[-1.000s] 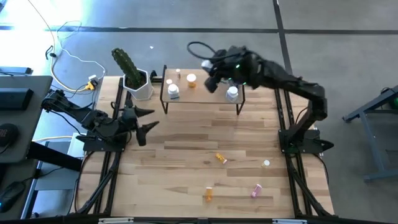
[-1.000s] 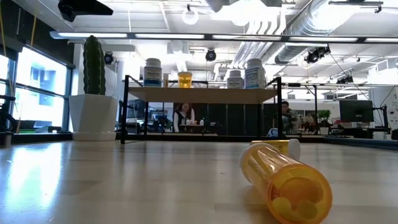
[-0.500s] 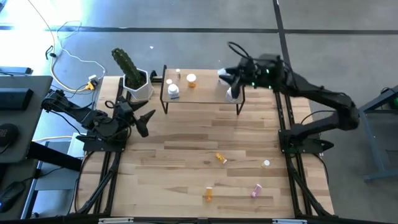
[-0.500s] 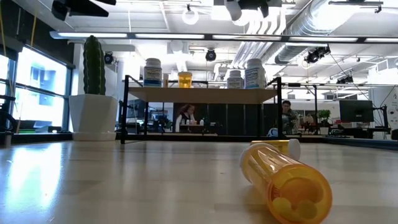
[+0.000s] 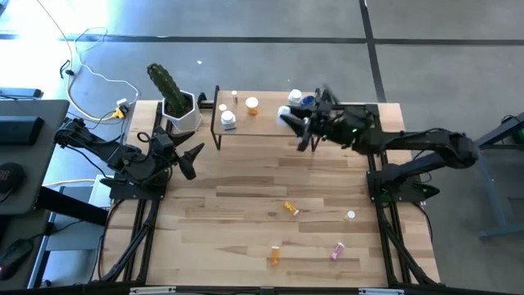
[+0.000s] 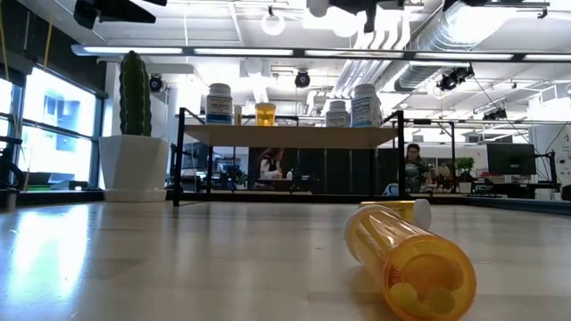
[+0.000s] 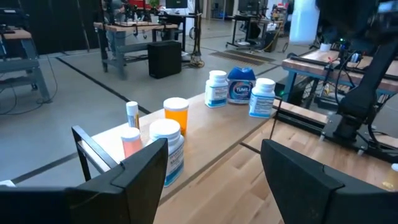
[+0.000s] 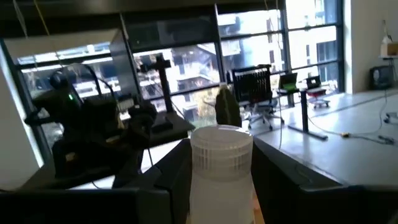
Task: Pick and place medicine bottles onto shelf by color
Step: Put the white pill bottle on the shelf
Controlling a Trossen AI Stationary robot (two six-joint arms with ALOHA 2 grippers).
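The shelf (image 5: 266,124) stands at the table's far side. It carries a white bottle (image 5: 228,120), an orange one (image 5: 251,104) and a small one (image 5: 234,97) at its left, and a white (image 5: 295,97) and a blue one (image 5: 307,102) at its right. My right gripper (image 5: 293,124) is above the shelf's right front and shut on a white bottle (image 8: 221,165) with a ribbed white cap. My left gripper (image 5: 192,157) is open and empty at the table's left, facing the shelf (image 7: 205,134). An orange bottle (image 5: 290,208) lies on its side mid-table. My right gripper pinches the white bottle's body (image 8: 221,186), below the cap, between its two fingers (image 8: 169,180). The fingers come about level from the table's right. The bottle is lifted clear above the shelf, roughly upright with its cap up.
A cactus in a white pot (image 5: 182,111) stands left of the shelf. A second orange bottle (image 5: 275,256), a pink bottle (image 5: 336,251) and a white cap (image 5: 350,215) lie on the near half of the table. The low view shows the orange bottle (image 6: 415,267) lying close.
My right arm has swung down and drawn back. Its gripper, still shut on the white bottle, has moved from above the shelf's middle toward the shelf's right front edge.
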